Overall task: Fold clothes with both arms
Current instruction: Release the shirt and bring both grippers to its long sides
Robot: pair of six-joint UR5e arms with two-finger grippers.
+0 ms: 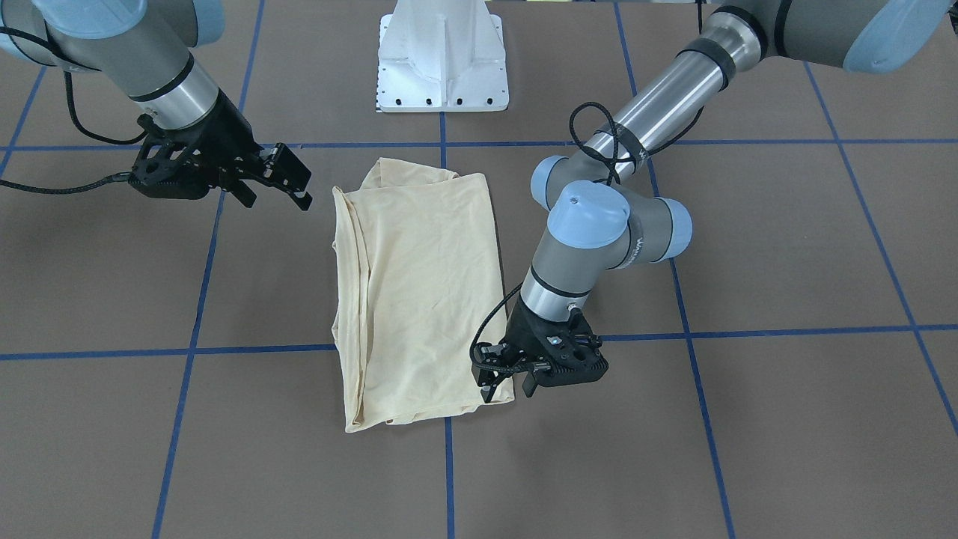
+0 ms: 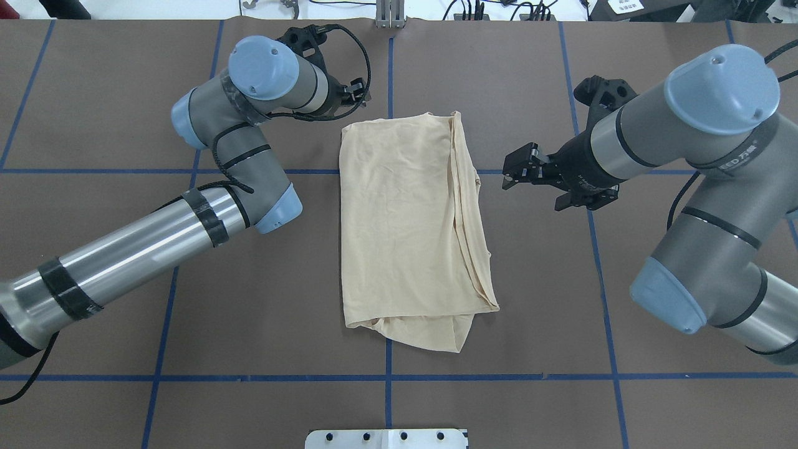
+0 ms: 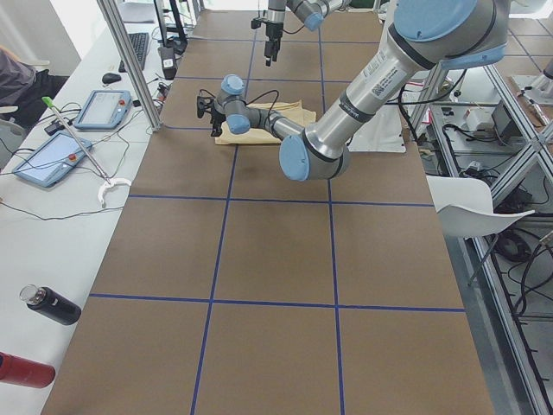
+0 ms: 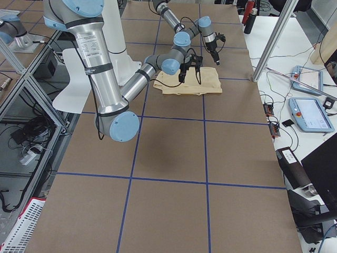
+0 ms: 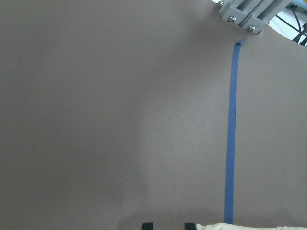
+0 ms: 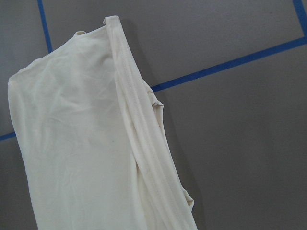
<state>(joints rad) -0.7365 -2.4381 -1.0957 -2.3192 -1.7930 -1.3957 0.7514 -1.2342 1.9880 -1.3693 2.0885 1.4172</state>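
Note:
The clothes are one pale cream shirt (image 1: pixel 426 292) (image 2: pixel 405 231) lying folded into a tall rectangle at the table's middle, with layered edges along one long side. No print shows. My left gripper (image 1: pixel 507 391) hovers open at the shirt's far corner on my left side. In the left wrist view its fingertips (image 5: pixel 147 225) show bare table between them, with the shirt's edge (image 5: pixel 249 226) just beside. My right gripper (image 1: pixel 288 183) (image 2: pixel 512 169) is open and held apart from the shirt's layered edge. The right wrist view looks down on that edge of the shirt (image 6: pixel 86 143).
The white pedestal base (image 1: pixel 441 60) stands at the robot's side of the table. Blue tape lines (image 1: pixel 449 464) grid the brown tabletop. Off the far side are tablets (image 3: pixel 99 108), bottles (image 3: pixel 52 304), a metal post (image 3: pixel 130 60) and a person's sleeve (image 3: pixel 17 78).

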